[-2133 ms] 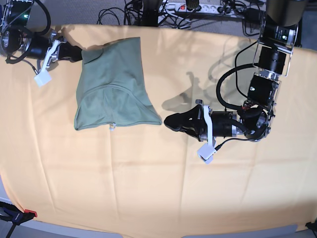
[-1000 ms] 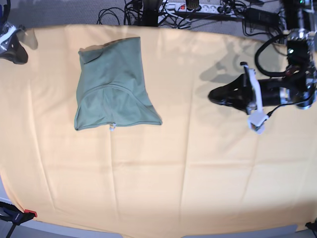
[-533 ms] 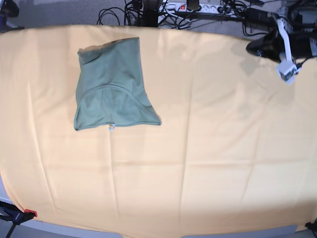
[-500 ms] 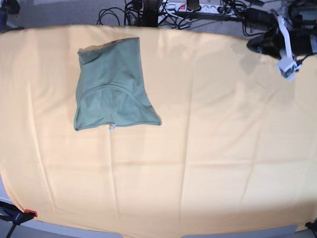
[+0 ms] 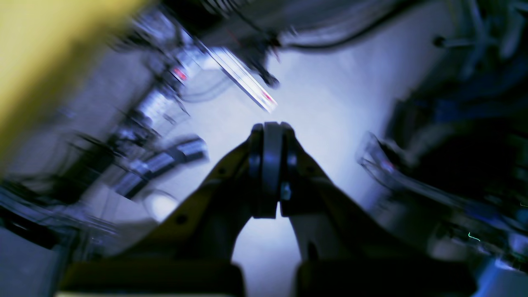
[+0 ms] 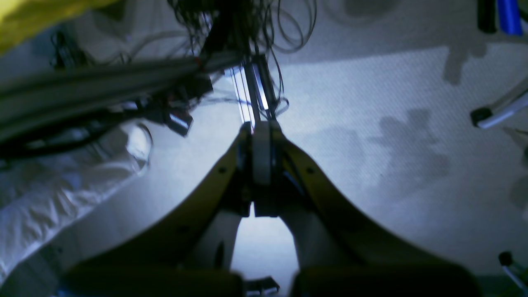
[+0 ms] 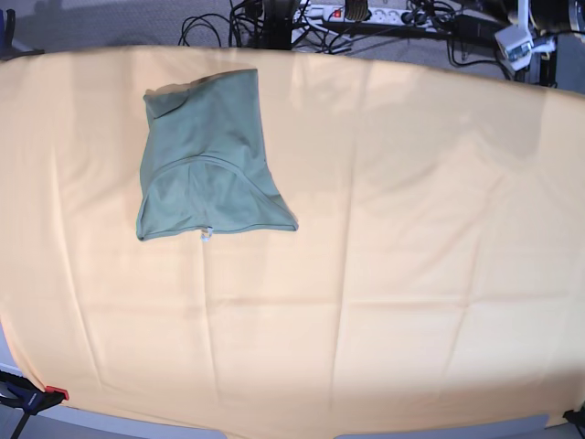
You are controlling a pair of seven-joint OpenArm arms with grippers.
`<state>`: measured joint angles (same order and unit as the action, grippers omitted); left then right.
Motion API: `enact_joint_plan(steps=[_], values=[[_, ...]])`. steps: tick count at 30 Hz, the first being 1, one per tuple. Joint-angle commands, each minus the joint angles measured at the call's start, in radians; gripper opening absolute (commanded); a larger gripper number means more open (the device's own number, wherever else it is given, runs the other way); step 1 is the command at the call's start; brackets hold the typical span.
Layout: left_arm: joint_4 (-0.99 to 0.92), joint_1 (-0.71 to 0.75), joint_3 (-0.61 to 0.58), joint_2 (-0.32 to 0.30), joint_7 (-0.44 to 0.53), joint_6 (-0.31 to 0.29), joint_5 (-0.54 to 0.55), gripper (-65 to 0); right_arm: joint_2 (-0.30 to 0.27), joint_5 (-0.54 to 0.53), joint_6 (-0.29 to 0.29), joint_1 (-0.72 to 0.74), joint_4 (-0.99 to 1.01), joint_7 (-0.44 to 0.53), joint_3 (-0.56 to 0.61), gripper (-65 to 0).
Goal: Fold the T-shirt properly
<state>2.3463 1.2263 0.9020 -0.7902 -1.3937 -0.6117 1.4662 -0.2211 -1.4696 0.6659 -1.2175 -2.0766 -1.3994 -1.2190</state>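
The sage-green T-shirt point(image 7: 206, 160) lies folded into a compact, flat shape on the yellow-orange cloth point(image 7: 366, 274), at the far left of the table. A small white tag point(image 7: 207, 235) shows at its near edge. Neither gripper is near it. My left gripper point(image 5: 267, 136) is shut with nothing between its fingers and points at grey floor and blurred equipment. My right gripper point(image 6: 262, 136) is shut and empty too, over grey carpet and cables. In the base view only a white part of the left arm point(image 7: 514, 37) shows at the top right corner.
Cables and a power strip point(image 7: 356, 13) lie on the floor beyond the table's far edge. A red clamp point(image 7: 50, 395) grips the cloth at the near left corner. A sliver of yellow cloth point(image 5: 49, 45) edges the left wrist view.
Both arms have drawn back off the table, the left one up to the far right corner, the right one out past the far left. The T-shirt has not moved.
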Motion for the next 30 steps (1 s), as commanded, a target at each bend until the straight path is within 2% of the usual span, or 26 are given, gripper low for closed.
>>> enact_joint_plan(steps=[1,6,13,17,22,25,27,30], values=[[0.010,0.049,-0.001,-0.008,-0.003,-0.013,0.017,-65.0,-0.010,-0.014,-0.002,-0.037,-0.005,0.003,-0.010,-65.0],[0.010,0.083,-0.085,-0.002,-0.003,-0.011,0.017,-65.0,-0.013,-0.014,0.004,-0.092,0.011,0.003,0.067,-65.0],[-0.039,0.083,-0.330,0.074,-0.003,-0.013,0.017,-65.0,-0.014,-0.014,0.016,-0.092,0.060,0.003,0.285,-65.0],[-0.116,0.083,-0.465,0.087,-0.003,-0.017,0.015,-65.0,-0.014,-0.014,0.032,-0.092,0.100,0.003,0.370,-65.0],[-0.267,0.083,-0.563,0.087,-0.003,-0.017,-0.178,-65.0,-0.015,-0.007,0.032,-0.092,0.183,0.003,0.473,-65.0],[-0.364,0.083,-0.577,0.087,0.066,-0.014,-0.246,-65.0,-0.015,0.086,0.032,-0.089,0.245,0.003,0.532,-65.0],[-0.434,0.083,-0.576,0.092,0.087,0.011,-0.258,-65.0,-0.015,0.145,0.032,-0.039,0.291,0.003,0.573,-65.0],[-0.547,0.011,-0.576,0.113,0.096,0.013,-0.259,-65.0,-0.027,0.232,0.032,0.038,0.374,0.033,0.650,-65.0]])
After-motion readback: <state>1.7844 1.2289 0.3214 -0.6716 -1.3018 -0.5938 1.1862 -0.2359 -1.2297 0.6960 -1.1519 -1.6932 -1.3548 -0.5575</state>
